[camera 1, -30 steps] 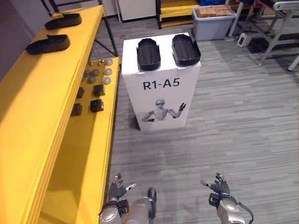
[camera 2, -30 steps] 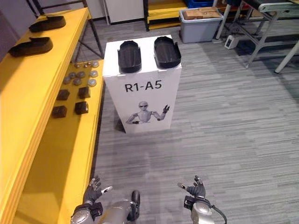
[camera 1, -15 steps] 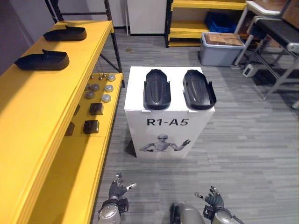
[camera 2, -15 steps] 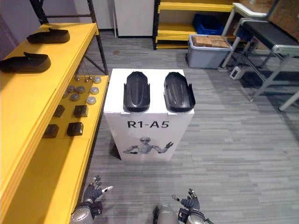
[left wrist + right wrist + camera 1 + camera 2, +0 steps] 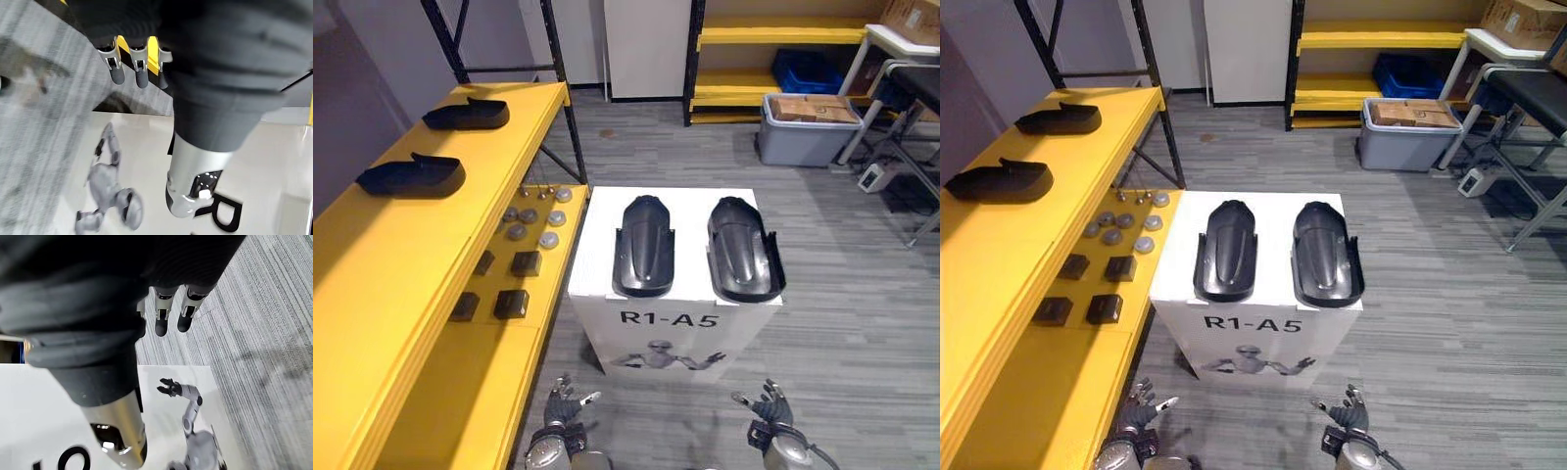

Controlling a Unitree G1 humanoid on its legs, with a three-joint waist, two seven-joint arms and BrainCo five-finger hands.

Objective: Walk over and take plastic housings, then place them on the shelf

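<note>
Two black plastic housings are being carried side by side, not touching, on top of the white box [image 5: 675, 328] at the centre of the frame: the left housing [image 5: 643, 245] and the right housing [image 5: 742, 249]. Two further housings [image 5: 413, 176] are being borne by the yellow shelf [image 5: 391, 264] at the upper left. The left hand [image 5: 563, 403] is being held at the bottom edge left of centre, and the right hand [image 5: 769, 406] right of centre, both below the box in the frame. The fingers [image 5: 117, 73] of both hands are being held spread and relaxed, and nothing is being gripped.
</note>
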